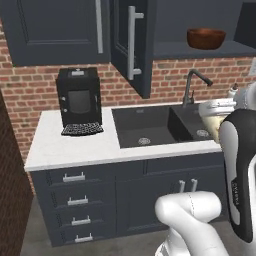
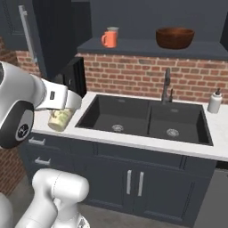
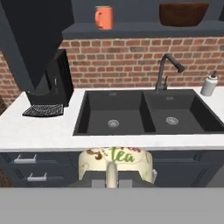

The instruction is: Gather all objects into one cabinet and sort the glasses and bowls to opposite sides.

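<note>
My gripper (image 3: 112, 177) is shut on the cream patterned mug (image 3: 116, 159), holding it in front of the counter edge, below the sink. The same mug (image 1: 214, 124) hangs under the hand in the left base view, and the mug (image 2: 59, 119) also shows in the right base view. The dark wall cabinet stands open, its door (image 1: 131, 45) swung out. On its shelf (image 2: 142, 46) the orange mug (image 2: 108, 38) stands at the left, with a grey-green cup rim (image 2: 113, 29) just behind it. The wide brown bowl (image 2: 174, 38) sits at the right of the shelf.
A black coffee machine (image 1: 79, 100) stands on the white counter (image 1: 75, 145) at the left. The double black sink (image 2: 142, 118) with a tall faucet (image 2: 167, 84) is in the middle, and a white soap bottle (image 2: 214, 101) is to its right. Drawers (image 1: 75, 200) lie below.
</note>
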